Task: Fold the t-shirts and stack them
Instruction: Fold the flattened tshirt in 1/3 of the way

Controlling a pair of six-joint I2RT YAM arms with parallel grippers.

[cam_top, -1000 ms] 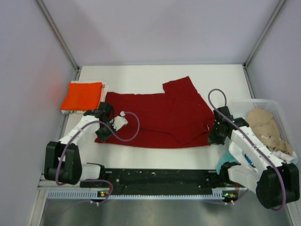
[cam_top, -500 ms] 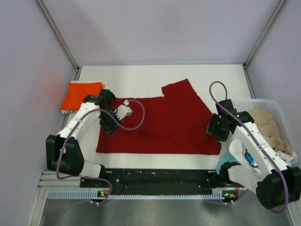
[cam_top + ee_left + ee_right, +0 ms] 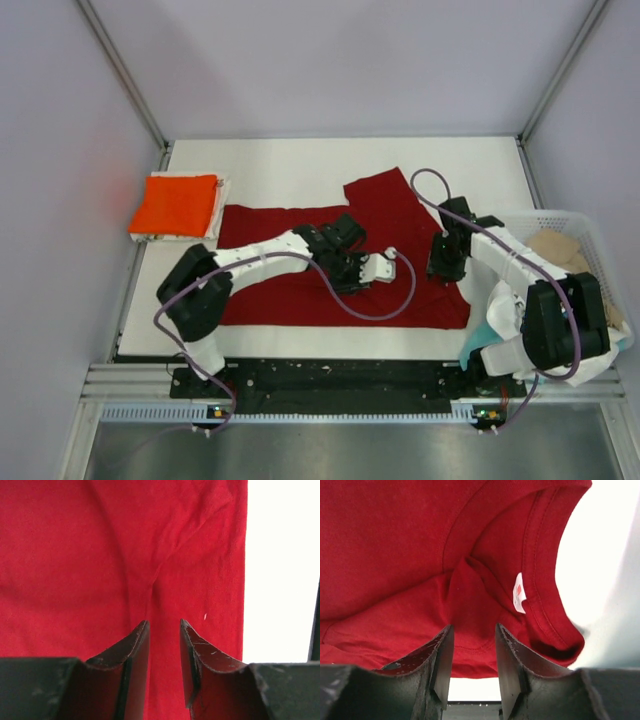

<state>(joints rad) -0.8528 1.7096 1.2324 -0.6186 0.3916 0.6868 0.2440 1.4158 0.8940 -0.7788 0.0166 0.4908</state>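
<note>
Your left gripper [image 3: 164, 626] has its fingers [image 3: 136, 647] a small way apart. Nothing sits in the gap between them, and you have hold of nothing. They hang just above the dark red t-shirt [image 3: 400, 225]. In the left wrist view the cloth fills most of the picture, with a crease running up from the fingertips and the shirt's straight edge meeting the white table [image 3: 300, 165] on the right.

Your right gripper [image 3: 474, 629] is likewise part open and empty, its two fingers [image 3: 442, 650] parted by a narrow gap. Right ahead of them lies the shirt's collar [image 3: 540, 580], with a small white label [image 3: 519, 592] sewn inside it. The cloth there is bunched in folds.

From above, you see the left arm reaching across the middle of the dark red t-shirt, and the right arm bent inward over the shirt's right side, near the collar. The shirt lies spread on the table between the two arms, with one part jutting toward the far side.

The orange-red t-shirt [image 3: 176, 203] sits folded at the far left of the table, just beside the dark red one's left edge. The beige t-shirt [image 3: 560, 250] lies crumpled in the white basket [image 3: 520, 220] on the right.
</note>
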